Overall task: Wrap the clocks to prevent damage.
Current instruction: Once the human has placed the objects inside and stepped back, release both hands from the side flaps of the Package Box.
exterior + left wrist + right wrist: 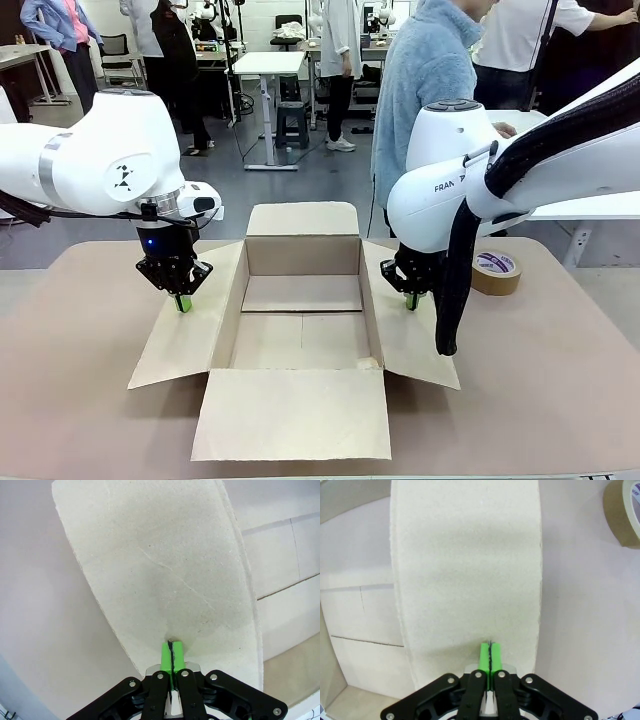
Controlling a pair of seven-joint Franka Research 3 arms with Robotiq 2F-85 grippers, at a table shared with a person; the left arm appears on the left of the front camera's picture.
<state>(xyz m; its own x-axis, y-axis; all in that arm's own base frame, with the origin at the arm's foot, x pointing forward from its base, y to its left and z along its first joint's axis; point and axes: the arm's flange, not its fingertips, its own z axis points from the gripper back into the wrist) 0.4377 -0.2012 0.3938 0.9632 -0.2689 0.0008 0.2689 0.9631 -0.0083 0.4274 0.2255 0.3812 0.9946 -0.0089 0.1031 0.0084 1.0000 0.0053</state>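
The clocks are out of view. An open cardboard box [300,222] stands mid-table with its four flaps spread; its inside shows only bare cardboard. My left gripper [183,303] is shut, green pads together, tips down on the box's left flap [185,345]. In the left wrist view the left gripper [171,650] touches that flap [165,565]. My right gripper [411,302] is also shut, tips on the right flap [415,350]. The right wrist view has the shut right gripper [490,652] against the same flap [465,565]. Neither gripper holds anything.
A brown tape roll [495,271] lies on the table right of the box, also at the corner of the right wrist view [626,510]. A person in a light-blue fleece [430,90] stands at the far side. The front flap [295,412] reaches toward the near table edge.
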